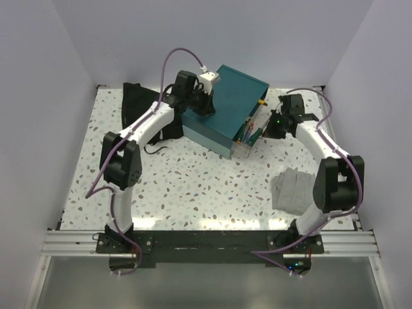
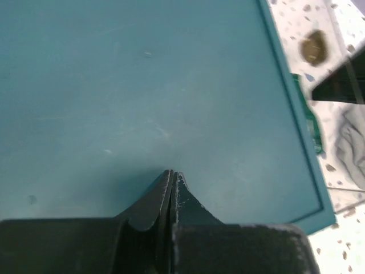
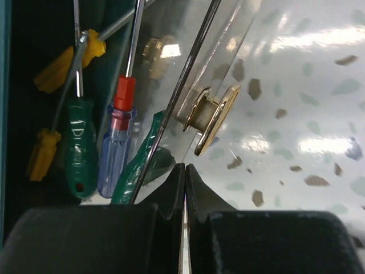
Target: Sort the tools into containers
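Note:
The dark-teal case [image 1: 230, 102] lies partly open at the back middle. My left gripper [image 1: 206, 107] is shut and empty, its tips down on the case lid [image 2: 142, 85]; it shows shut in the left wrist view [image 2: 172, 172]. The clear box [image 1: 248, 138] is a drawer slid partly out of the case's right front side. It holds screwdrivers with green [image 3: 80, 145], blue-red [image 3: 116, 145] and orange [image 3: 67, 61] handles. My right gripper [image 1: 266, 127] is shut and empty, with its tips [image 3: 185, 166] just outside the box's clear wall [image 3: 197, 63], below a brass clasp [image 3: 215, 117]. The black bag [image 1: 138, 106] lies at the back left.
A folded grey cloth [image 1: 293, 188] lies at the front right beside the right arm. The left arm reaches across the bag's right edge. White walls close in the table on three sides. A brass clasp [image 2: 314, 47] shows beyond the lid's edge.

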Available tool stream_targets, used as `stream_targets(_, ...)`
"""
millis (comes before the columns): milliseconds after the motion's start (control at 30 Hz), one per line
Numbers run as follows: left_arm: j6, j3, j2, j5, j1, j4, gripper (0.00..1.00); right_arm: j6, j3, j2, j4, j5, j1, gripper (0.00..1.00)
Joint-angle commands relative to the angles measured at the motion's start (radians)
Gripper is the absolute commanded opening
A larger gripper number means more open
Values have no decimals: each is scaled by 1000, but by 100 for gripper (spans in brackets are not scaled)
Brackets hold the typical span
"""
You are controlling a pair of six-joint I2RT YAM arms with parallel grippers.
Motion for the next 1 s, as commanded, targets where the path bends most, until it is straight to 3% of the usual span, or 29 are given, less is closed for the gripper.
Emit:
stream_targets(0,29,-18,12,25,-6,-29,0,62,101,78,144,-118,50,0)
stream_targets(400,4,17,51,48,-46,2,0,69,209,159,139,-118,94,1)
stream_targets(767,-2,140,21,126,-54,43,0,-18,100,31,130,-63,89,4)
stream_targets(967,-16,194,-34,80,30,167,0,-98,67,-77,119,-4,55,4)
